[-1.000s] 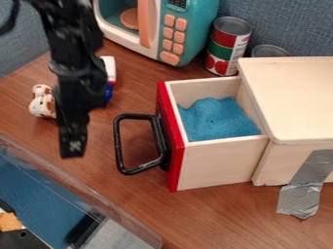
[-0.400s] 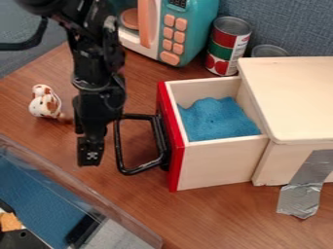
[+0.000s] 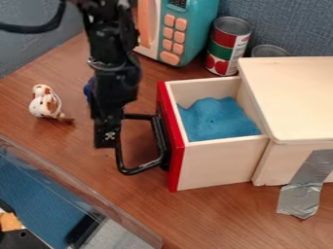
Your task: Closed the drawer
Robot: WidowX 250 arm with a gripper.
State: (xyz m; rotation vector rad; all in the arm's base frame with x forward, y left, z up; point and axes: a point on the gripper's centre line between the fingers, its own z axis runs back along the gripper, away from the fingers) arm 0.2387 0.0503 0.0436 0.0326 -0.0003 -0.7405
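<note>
Bright light from above, soft faint shadows

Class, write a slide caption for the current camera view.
Black gripper beside the handle of an open, red-fronted drawer holding blue sand.

Pale smooth wood box [image 3: 296, 97], glossy black handle [image 3: 138, 169], crinkled silvery tape [image 3: 302, 187].

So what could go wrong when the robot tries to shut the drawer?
The gripper is right by the black handle, so it might snag the loop and tug the drawer instead of pushing it. The blue stuff heaps up inside, so a hard bump might shake it about. The push could also go crooked, because the gripper is at the handle's far side from the box.
</note>
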